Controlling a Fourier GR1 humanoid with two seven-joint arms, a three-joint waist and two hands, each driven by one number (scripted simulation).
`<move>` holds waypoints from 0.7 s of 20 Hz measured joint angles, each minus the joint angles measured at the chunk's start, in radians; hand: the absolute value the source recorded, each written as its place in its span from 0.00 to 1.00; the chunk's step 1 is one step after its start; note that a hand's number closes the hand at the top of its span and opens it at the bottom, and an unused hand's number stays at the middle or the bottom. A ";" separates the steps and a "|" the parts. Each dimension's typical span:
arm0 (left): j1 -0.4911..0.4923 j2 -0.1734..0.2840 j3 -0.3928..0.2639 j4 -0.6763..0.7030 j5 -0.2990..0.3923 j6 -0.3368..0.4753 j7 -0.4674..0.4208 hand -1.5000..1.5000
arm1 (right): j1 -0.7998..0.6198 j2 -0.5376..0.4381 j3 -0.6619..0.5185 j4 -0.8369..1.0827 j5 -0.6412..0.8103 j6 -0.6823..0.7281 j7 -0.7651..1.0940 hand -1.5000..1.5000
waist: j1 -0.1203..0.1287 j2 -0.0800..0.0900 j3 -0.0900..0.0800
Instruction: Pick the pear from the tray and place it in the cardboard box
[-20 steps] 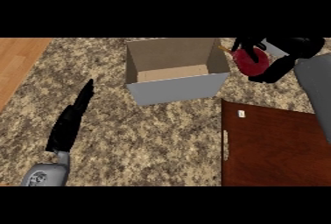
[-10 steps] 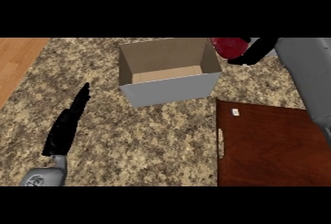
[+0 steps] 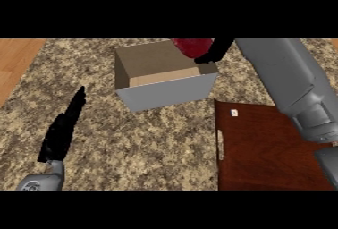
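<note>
A dark red pear [image 3: 192,46] hangs over the far right corner of the open cardboard box [image 3: 165,91], at the top of the head view. My right hand [image 3: 215,52] is shut on it, fingers curled round its right side, with the grey forearm running down the right edge. The dark brown wooden tray [image 3: 271,147] lies at the lower right with nothing on it. My left hand [image 3: 61,132] rests open at the lower left, fingers straight and pointing up the counter, well apart from the box.
The speckled granite counter [image 3: 145,143] spreads between the box and my left hand. A strip of light wooden floor [image 3: 14,58] shows at the upper left beyond the counter's edge.
My right hand has carried the pear leftward, from right of the box to above its far right corner. The box and tray sit slightly further left in view. The left hand stayed put.
</note>
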 measured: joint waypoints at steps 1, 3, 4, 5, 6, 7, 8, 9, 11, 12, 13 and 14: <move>-0.004 -0.002 -0.001 0.004 -0.004 0.003 0.002 0.50 | -0.012 0.022 0.009 0.018 0.005 -0.004 0.002 1.00 | -0.003 0.000 0.000; -0.002 -0.003 0.003 0.015 -0.003 0.005 -0.004 0.50 | -0.035 0.058 0.031 0.049 0.018 -0.007 0.007 1.00 | -0.011 -0.001 0.000; 0.001 -0.001 0.008 0.023 -0.002 0.005 -0.012 0.50 | -0.043 0.081 0.044 0.062 0.027 -0.014 0.009 1.00 | -0.015 -0.002 0.000; 0.005 -0.001 0.010 0.033 -0.004 0.006 -0.026 0.50 | -0.050 0.104 0.053 0.079 0.035 -0.023 0.011 1.00 | -0.016 -0.002 -0.001; 0.008 0.003 0.012 0.035 -0.004 0.003 -0.030 0.50 | -0.063 0.123 0.061 0.096 0.042 -0.026 0.015 1.00 | -0.016 -0.002 -0.001; 0.011 0.007 0.017 0.034 0.000 0.001 -0.033 0.50 | -0.071 0.138 0.068 0.112 0.048 -0.028 0.014 1.00 | -0.018 -0.003 -0.001; 0.012 0.000 0.013 0.030 -0.007 0.010 -0.031 0.50 | -0.069 0.159 0.080 0.127 0.060 -0.041 0.012 1.00 | -0.021 -0.004 -0.001; 0.013 0.002 0.014 0.027 -0.005 0.007 -0.029 0.50 | -0.076 0.175 0.088 0.144 0.070 -0.048 0.012 1.00 | -0.022 -0.004 -0.001; 0.008 -0.001 0.015 0.026 -0.005 0.008 -0.026 0.50 | -0.072 0.209 0.113 0.175 0.092 -0.078 0.011 1.00 | -0.020 -0.003 -0.001; 0.007 -0.005 0.013 0.025 -0.004 0.008 -0.021 0.50 | -0.074 0.219 0.125 0.183 0.094 -0.084 0.015 1.00 | -0.019 -0.005 -0.001; 0.006 -0.002 0.016 0.027 -0.003 0.005 -0.024 0.50 | -0.078 0.226 0.129 0.197 0.091 -0.085 0.025 0.00 | -0.017 -0.006 -0.001; 0.006 -0.006 0.013 0.033 -0.007 0.009 -0.027 0.50 | -0.075 0.234 0.136 0.207 0.087 -0.080 0.035 0.00 | -0.016 -0.006 -0.001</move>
